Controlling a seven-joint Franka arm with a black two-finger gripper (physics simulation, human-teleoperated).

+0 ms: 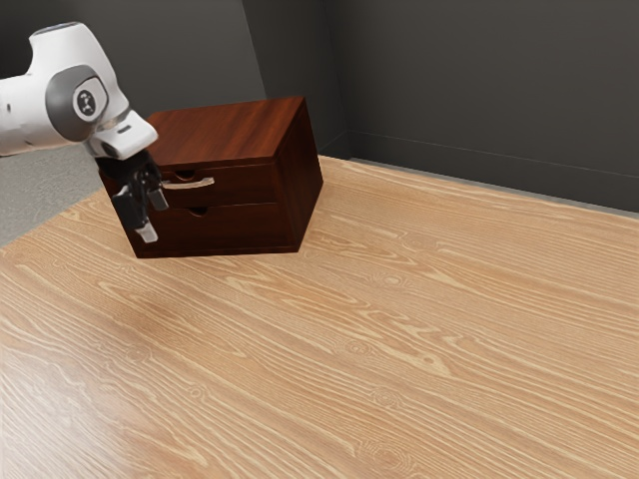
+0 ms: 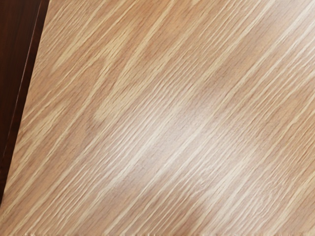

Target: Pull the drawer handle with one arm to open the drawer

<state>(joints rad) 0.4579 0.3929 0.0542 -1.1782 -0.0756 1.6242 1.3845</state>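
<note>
The pale drawer handle (image 1: 188, 183) is seen on the top drawer (image 1: 225, 186) of a dark wooden box (image 1: 240, 130) set on the table (image 1: 419, 329). The handle is laid flat, with its long side running across the drawer front, and the drawer looks shut. The fingers (image 1: 147, 232) are held just beside the handle, toward the exterior view's left and a little lower. They are pointed down, spread apart, and nothing is held. A short move up and toward the exterior view's right is judged to be needed. Handle and fingers are shown together in the exterior view. In the wrist view, table wood is seen with a dark strip of the box (image 2: 15, 73) at one edge.
</note>
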